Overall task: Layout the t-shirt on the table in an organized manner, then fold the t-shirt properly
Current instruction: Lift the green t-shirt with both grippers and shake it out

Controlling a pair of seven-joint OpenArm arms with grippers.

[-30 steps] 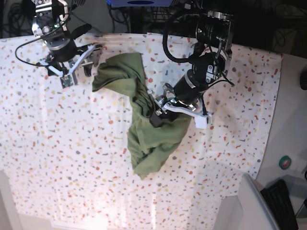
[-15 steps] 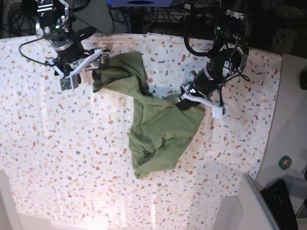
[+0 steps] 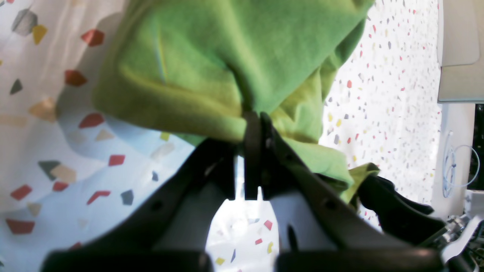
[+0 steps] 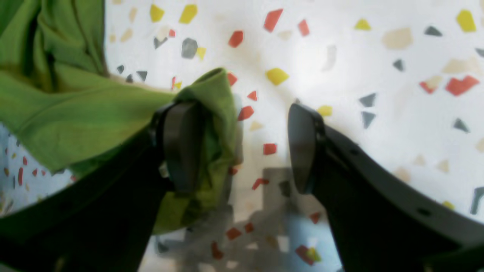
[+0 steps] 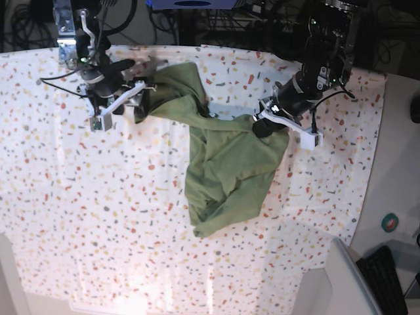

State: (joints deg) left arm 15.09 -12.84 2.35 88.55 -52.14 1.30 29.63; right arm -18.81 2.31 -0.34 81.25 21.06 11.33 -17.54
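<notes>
The t-shirt (image 5: 226, 164) is plain olive green, brighter lime in the wrist views. The desk (image 5: 85, 210) wears white cloth speckled with red, orange, yellow and grey flecks. Both tools are black.

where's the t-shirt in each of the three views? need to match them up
Base: the t-shirt lies mid-table, stretched between both arms.
Left wrist: it fills the top centre, pinched in the left end effector.
Right wrist: it is at the left edge, one fold draped over a finger of the open right end effector.
Shared landmark: the table with its speckled cloth, seen in all three.
</notes>
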